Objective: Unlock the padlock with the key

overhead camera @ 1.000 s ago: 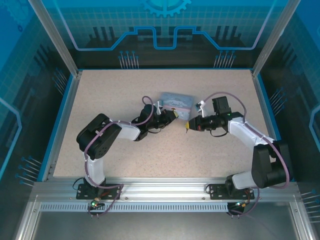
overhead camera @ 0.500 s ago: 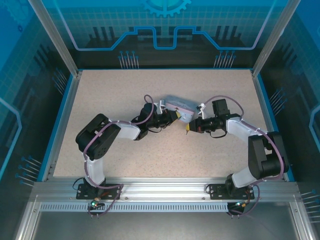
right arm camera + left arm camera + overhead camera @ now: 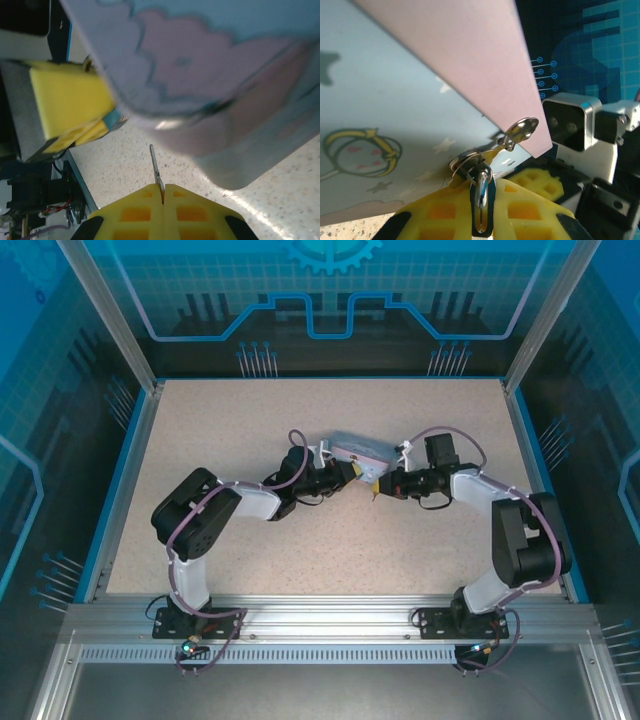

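The left arm point(image 3: 215, 510) rose from its base at the near edge of the surface point(image 3: 250, 420), with its elbow folded out to the left and its forearm running right toward the middle. The left gripper point(image 3: 347, 471) pointed right, its yellow fingers point(image 3: 440, 215) pinched on the padlock point(image 3: 481, 187). The right arm point(image 3: 520, 540) stood with its elbow bent out to the right and its forearm turned back left. The right gripper point(image 3: 377, 490) pointed left, just beside the other gripper, tip nearly to tip. Its fingers point(image 3: 125, 215) were pressed together, with the key point(image 3: 155, 167) nipped between them.
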`<state>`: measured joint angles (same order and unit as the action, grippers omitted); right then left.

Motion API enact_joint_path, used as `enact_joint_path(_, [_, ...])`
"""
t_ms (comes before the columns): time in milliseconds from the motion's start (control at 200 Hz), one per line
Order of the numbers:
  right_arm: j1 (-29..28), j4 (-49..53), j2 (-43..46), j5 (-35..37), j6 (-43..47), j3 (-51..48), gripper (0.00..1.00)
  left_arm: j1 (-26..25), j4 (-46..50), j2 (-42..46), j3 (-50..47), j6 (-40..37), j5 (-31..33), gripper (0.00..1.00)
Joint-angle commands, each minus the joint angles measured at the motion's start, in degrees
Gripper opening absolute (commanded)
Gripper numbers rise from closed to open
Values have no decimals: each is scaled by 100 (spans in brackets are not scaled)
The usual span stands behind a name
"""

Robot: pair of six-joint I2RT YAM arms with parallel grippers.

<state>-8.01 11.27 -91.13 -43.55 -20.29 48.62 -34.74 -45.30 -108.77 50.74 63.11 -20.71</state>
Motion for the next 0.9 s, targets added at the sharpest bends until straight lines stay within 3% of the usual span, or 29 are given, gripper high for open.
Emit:
enact_joint_path(0, [196,33,-190,163,96,357,0,-40,-264,349,-91,52,-104,0])
enact_joint_path(290, [221,-87,-601,103,141,656,0,-68,-342,346,-311,80,-30,0])
enact_joint_path(650, [200,-101,516,-278,-10,-255,0,-101,-251,401,-242,52,418,0])
enact_joint_path(895, [-201,-579,516,-125,-502,-318,0,-138,-262,382,-194,92,370,0])
